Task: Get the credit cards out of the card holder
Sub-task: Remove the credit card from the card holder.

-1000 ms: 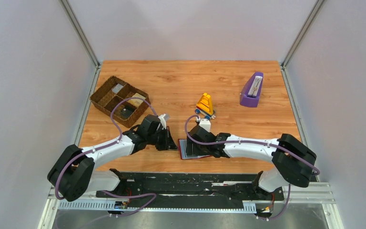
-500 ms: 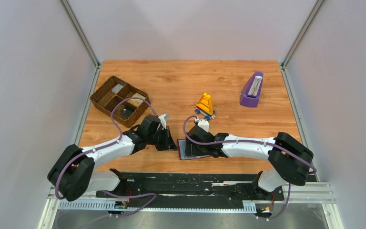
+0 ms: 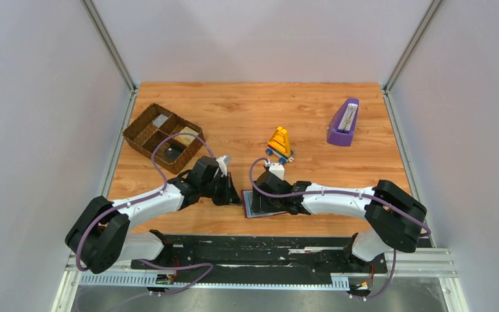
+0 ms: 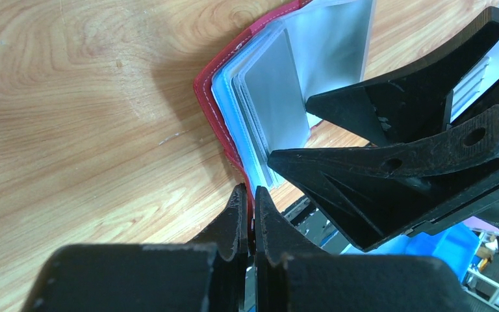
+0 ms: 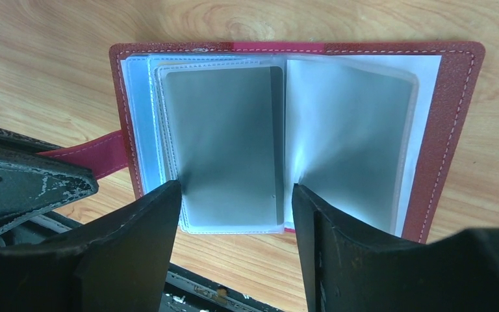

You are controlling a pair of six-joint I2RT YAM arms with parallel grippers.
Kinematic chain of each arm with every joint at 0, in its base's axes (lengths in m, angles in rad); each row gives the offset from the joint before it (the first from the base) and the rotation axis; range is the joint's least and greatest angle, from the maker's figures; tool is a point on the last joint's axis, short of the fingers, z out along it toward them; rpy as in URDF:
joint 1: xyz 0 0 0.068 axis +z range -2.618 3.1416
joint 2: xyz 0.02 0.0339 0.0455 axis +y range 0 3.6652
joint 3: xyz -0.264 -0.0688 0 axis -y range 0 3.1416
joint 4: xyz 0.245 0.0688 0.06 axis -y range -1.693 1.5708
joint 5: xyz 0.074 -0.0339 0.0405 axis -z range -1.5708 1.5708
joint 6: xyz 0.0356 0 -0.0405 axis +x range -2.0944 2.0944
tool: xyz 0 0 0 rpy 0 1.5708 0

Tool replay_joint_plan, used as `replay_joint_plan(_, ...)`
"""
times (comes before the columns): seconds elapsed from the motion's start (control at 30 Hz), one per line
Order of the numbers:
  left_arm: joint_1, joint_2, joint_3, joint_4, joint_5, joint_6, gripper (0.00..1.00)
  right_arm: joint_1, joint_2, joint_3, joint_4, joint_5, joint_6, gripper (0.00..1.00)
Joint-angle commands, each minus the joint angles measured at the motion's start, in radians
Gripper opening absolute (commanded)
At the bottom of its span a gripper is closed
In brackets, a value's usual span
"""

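Red leather card holder (image 5: 458, 130) is being gripped by its tab (image 5: 97, 159) — the end hidden inside the clamped left gripper (image 4: 248, 195); the right gripper (image 5: 234, 195) is being held apart over cloudy sleeves (image 5: 227, 143).

Card holder (image 5: 455, 130): dark red leather, pale stitching; sleeves (image 5: 227, 143) grey-blue, translucent. Surface (image 3: 247, 110): orange-brown wood grain. Basket (image 3: 144, 129): brown wicker weave. Stand (image 3: 342, 133): purple. Cone toy (image 3: 279, 140): yellow-orange, blue base. Left pincer (image 4: 250, 192), right pincer (image 5: 234, 190): black.
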Motion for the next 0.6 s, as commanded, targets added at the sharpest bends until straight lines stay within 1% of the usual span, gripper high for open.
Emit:
replay_joint_plan(0.0, -0.002, 0.002, 0.042, 0.026, 0.018, 0.022, 0.00, 0.000, 0.011, 0.017, 0.008, 0.030, -0.007, 0.62)
replay_joint_plan(0.1, -0.003, 0.002, 0.047, 0.013, 0.013, 0.037, 0.00, 0.000, 0.002, 0.017, -0.023, 0.053, 0.002, 0.61)
replay_joint_plan(0.3, -0.002, 0.005, 0.061, -0.012, 0.012, 0.057, 0.00, 0.000, -0.026, 0.021, -0.063, 0.102, 0.005, 0.62)
replay_joint_plan(0.57, -0.002, 0.014, 0.062, -0.016, 0.016, 0.065, 0.00, 0.001, -0.051, 0.020, -0.071, 0.119, -0.003, 0.62)
